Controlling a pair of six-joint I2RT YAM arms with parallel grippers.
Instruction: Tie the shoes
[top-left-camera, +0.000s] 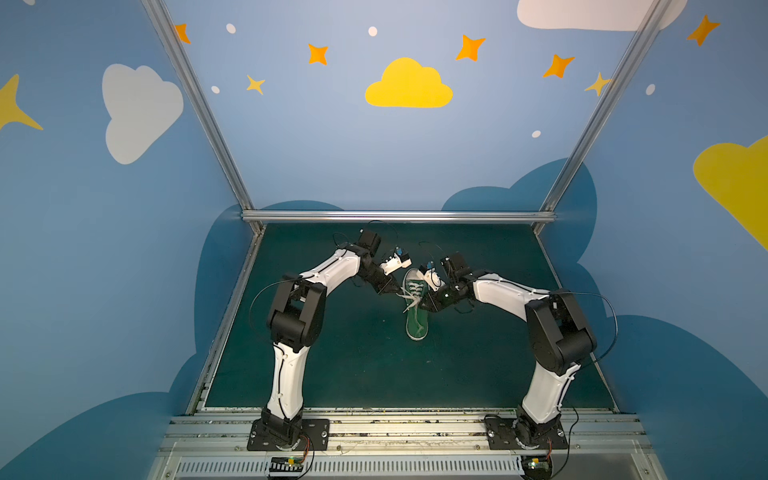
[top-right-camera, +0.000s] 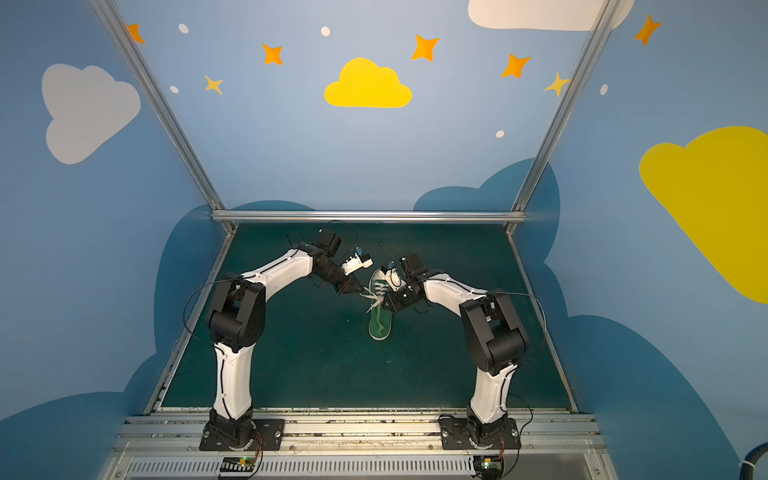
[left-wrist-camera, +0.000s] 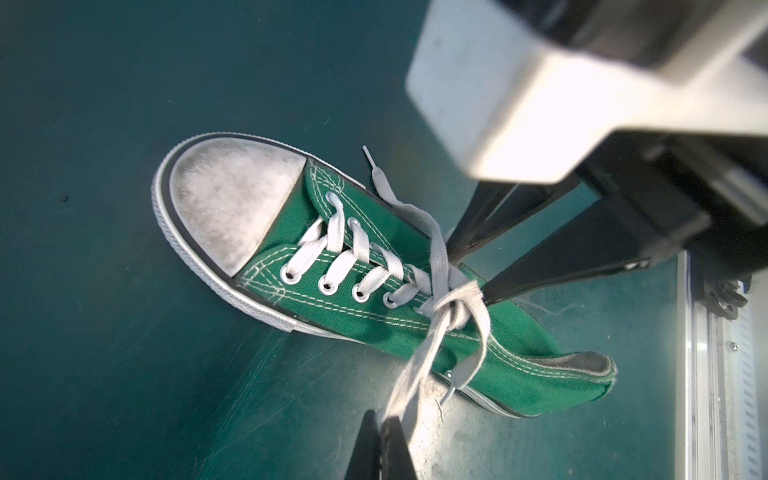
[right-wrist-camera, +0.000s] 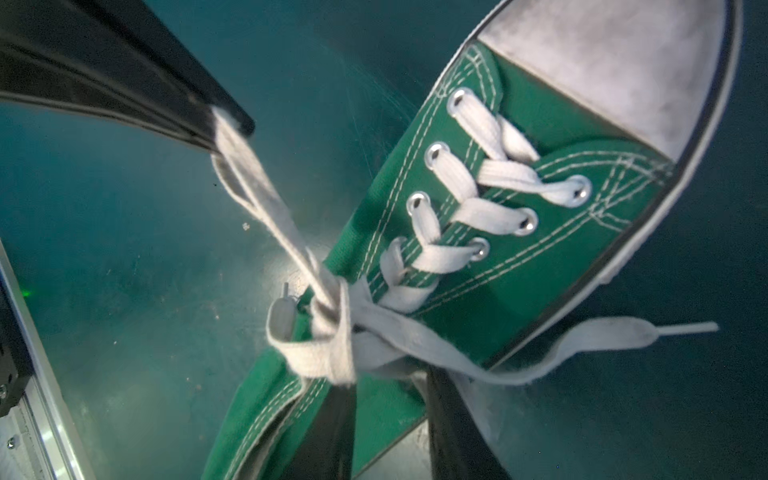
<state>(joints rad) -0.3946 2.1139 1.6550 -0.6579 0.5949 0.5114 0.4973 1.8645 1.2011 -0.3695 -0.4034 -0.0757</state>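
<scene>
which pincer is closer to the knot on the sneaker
Right. The right pincer sits right at the knot, jaws apart; the left pincer is out beside the sneaker, clamped on a lace loop stretched from the knot.

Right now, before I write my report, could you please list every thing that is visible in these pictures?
sneaker: one, green with a white toe cap, middle of the table.
laces: one pair, white, knotted over the sneaker.
table: one, dark green, under everything.
frame rails: several, silver, along the table edges.
walls: three, blue with clouds and stars, around the table.
left gripper: one, black, shut on a loop of the laces.
right gripper: one, black, open, at the knot.
</scene>
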